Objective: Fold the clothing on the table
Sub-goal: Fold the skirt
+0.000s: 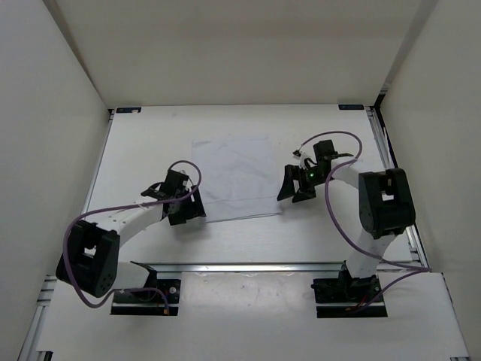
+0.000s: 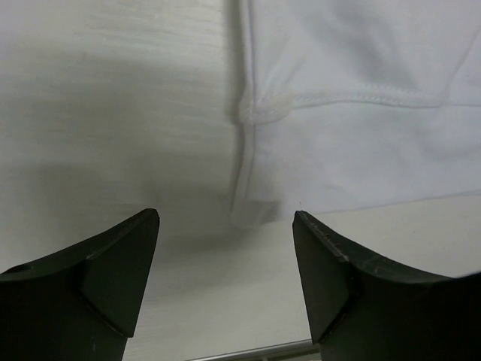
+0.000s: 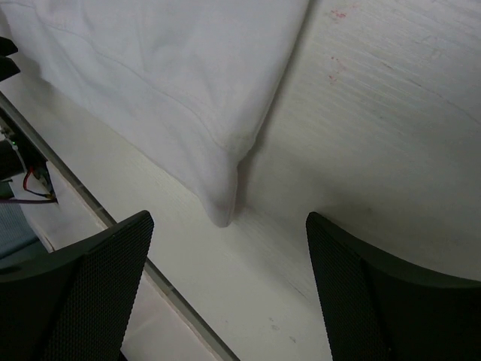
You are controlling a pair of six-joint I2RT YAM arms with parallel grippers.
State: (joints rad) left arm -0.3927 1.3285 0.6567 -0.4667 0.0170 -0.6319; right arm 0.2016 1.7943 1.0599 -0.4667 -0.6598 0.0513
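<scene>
your off-white bench (image 1: 150,143), walled in white, has the clothing (image 1: 237,177) lying flat at its middle. your left pincer (image 2: 225,219) stands spread wide and holds nothing, just short of the cloth's near left corner. your right pincer (image 3: 229,219) gapes too, gripping nothing, by the near right corner.

Clothing (image 1: 237,177): thin, soft white cloth, stitched hem showing. Table (image 1: 150,143) around the clothing looks matt, faintly grained. Rail (image 1: 248,266) in front of the clothing: bare, shiny metal.
</scene>
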